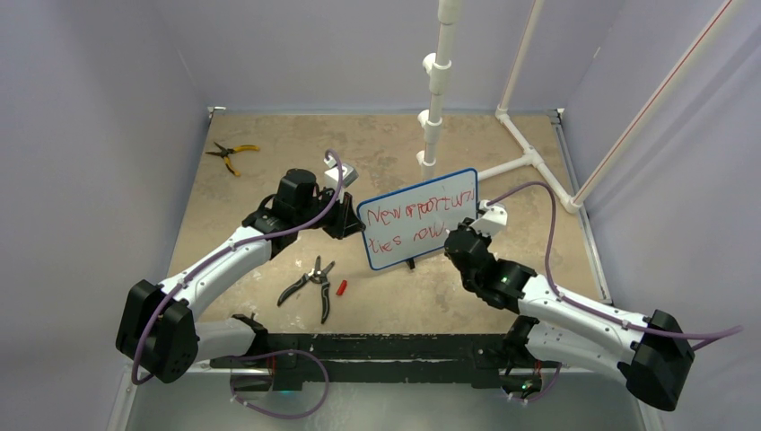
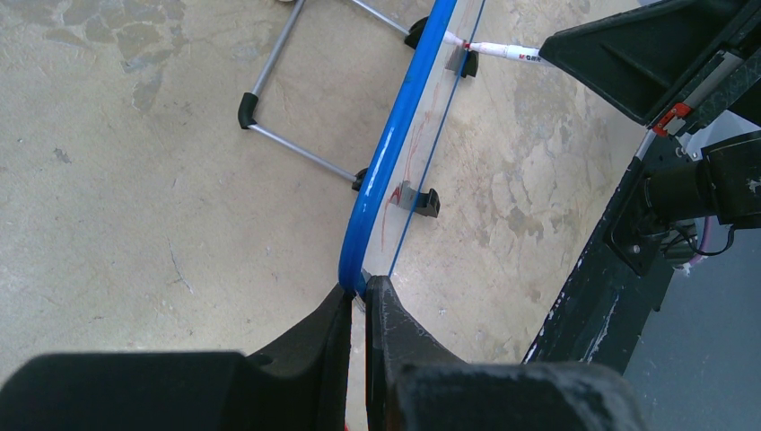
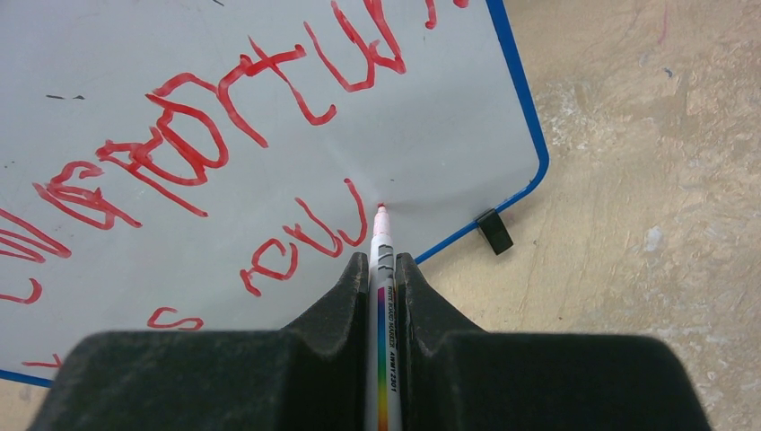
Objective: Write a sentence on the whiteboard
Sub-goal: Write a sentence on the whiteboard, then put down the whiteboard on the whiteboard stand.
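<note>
The whiteboard [image 1: 392, 255] stands tilted at mid-table on small black feet, blue frame around it. The sentence [image 1: 415, 212], red lettering in two rows, reads roughly "New opportun / ties now". My left gripper [image 1: 346, 221] is shut on the board's left edge; in the left wrist view its jaws [image 2: 359, 296] pinch the blue frame [image 2: 395, 135]. My right gripper [image 1: 467, 235] is shut on a white marker [image 3: 384, 310]. In the right wrist view the gripper [image 3: 383, 265] holds the red tip against the board [image 3: 440, 144], just right of the last letter of the lettering [image 3: 206, 135].
Black cutters [image 1: 310, 283] and a small red cap [image 1: 341, 287] lie in front of the board. Yellow-handled pliers [image 1: 231, 154] lie at back left. A white pipe frame [image 1: 435, 99] stands behind the board. A wire stand [image 2: 287, 148] sits behind the board. Walls enclose three sides.
</note>
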You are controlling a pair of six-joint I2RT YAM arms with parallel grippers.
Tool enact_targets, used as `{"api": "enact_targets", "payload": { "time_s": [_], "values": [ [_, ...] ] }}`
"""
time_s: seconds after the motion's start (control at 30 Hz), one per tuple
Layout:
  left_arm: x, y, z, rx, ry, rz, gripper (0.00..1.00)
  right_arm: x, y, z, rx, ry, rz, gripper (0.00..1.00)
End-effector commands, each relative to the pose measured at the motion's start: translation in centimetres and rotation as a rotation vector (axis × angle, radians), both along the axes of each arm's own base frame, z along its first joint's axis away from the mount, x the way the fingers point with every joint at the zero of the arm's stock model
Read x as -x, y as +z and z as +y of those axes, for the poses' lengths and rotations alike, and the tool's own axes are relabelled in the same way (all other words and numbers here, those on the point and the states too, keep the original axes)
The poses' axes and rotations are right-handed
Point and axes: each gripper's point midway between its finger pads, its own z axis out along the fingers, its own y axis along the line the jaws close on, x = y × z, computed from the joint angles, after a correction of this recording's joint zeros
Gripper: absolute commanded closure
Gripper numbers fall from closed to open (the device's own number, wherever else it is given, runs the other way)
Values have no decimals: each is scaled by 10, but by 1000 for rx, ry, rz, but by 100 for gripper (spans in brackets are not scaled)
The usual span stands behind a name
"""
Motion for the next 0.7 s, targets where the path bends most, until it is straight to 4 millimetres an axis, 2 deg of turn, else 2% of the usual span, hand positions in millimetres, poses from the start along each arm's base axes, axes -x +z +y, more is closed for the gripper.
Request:
{"api": "enact_targets", "payload": {
  "time_s": [0.0, 0.2, 0.3, 0.47, 0.6, 0.67],
  "values": [
    [-2, 10, -2, 24, -6, -39, 100, -6, 11, -4, -26, -44, -42, 100],
    [-4, 13, -1, 23, 9, -42, 100, 3, 19, -10, -49, -55, -11, 100],
    [-6, 13, 4, 7, 33, -49, 88, 7, 31, -6, -88, -13, -19, 100],
    [-10, 19, 14, -22, 81, -89, 61, 19, 47, -3, -97, 67, 0, 100],
    [-13, 30, 25, -45, 130, -152, 50, 28, 62, 14, -107, 201, 22, 100],
    [-13, 40, 29, -44, 148, -200, 49, 33, 72, 27, -113, 294, 15, 100]
  ]
}}
